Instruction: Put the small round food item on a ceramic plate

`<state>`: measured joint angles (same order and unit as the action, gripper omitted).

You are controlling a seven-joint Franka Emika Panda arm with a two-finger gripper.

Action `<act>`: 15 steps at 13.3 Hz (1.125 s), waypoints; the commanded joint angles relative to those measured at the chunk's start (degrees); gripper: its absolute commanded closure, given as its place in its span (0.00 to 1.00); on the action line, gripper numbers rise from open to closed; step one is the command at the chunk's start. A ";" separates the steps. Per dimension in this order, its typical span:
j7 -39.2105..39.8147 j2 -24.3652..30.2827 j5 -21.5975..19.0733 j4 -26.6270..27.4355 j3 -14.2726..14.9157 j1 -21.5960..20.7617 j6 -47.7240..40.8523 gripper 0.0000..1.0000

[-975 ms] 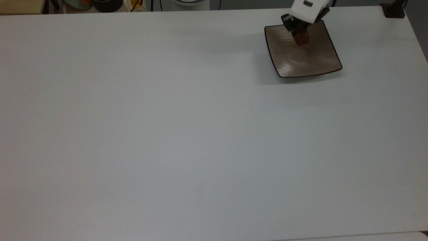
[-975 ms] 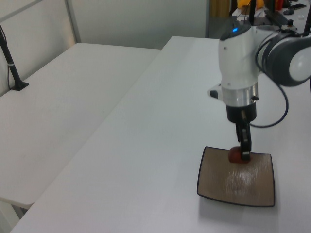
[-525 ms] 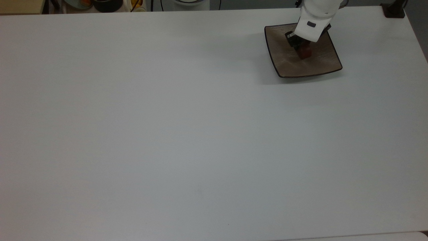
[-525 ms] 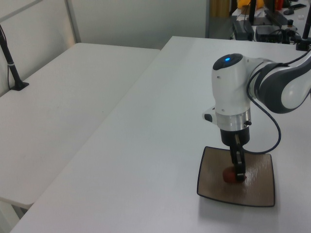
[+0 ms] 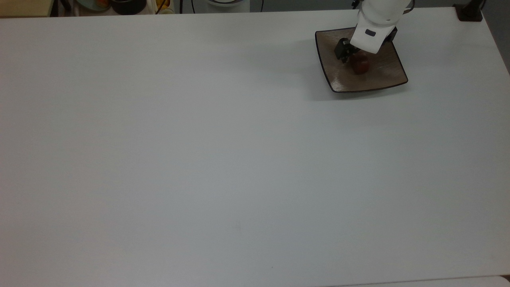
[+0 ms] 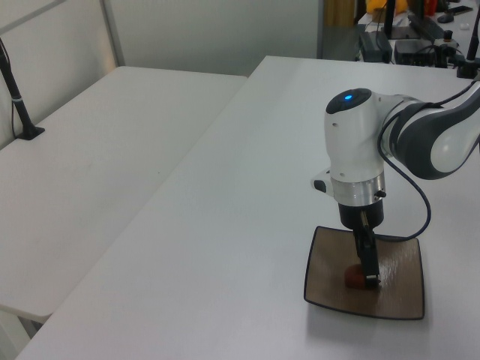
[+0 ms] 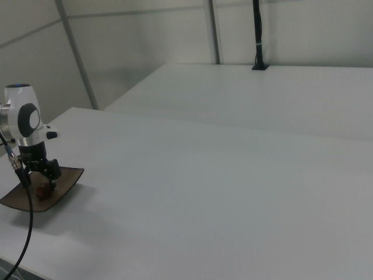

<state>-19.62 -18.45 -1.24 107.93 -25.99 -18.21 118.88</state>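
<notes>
- Your tool (image 5: 354,56) stands low over the ceramic plate (image 5: 382,77), fingers pointing down at the small round food item (image 5: 359,66). In the top view the item lies at about 7 o'clock from the tool, just beside the finger ends.
- The item rests in the plate's dipped centre. In the left view (image 6: 354,277) one finger (image 6: 369,264) stands right against it, at its 3 o'clock side.
- In the top view the fingers look parted, with the item below them and not pinched between. I judge the tool has let go, though whether a finger is touching the item I cannot tell.
- The item is a stubby chunk; I cannot tell its long axis.
- Your next move, as I judge it, is straight up, since a sideways pull could nudge the item.
- Count: one tool, one food item, one plate, two white counters (image 5: 199,159).
</notes>
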 commanded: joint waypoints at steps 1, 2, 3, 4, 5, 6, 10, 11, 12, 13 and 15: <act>-1.82 2.88 0.88 -1.23 1.11 1.06 -0.05 0.00; -1.74 4.72 1.06 -1.23 1.72 1.85 -0.14 0.00; -1.73 6.65 1.41 -1.32 2.77 2.21 -0.23 0.00; -1.73 9.46 1.41 -2.45 5.48 2.47 -0.67 0.00; -1.73 10.88 1.41 -5.16 8.12 2.47 -4.33 0.00; -1.73 11.41 1.41 -10.06 11.01 2.56 -10.10 0.00; -1.12 16.58 1.41 -17.76 22.79 2.65 -21.41 0.00; -0.34 18.00 0.63 -17.67 26.04 2.65 -21.41 0.00; 1.06 18.53 0.45 -17.58 28.07 2.65 -22.28 0.00; 2.82 18.89 0.53 -17.32 28.79 3.26 -23.42 0.00; 10.71 19.68 0.44 -16.61 29.24 6.16 -24.66 0.00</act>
<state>-16.68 -0.27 -0.35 89.84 2.21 -14.13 96.13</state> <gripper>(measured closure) 0.000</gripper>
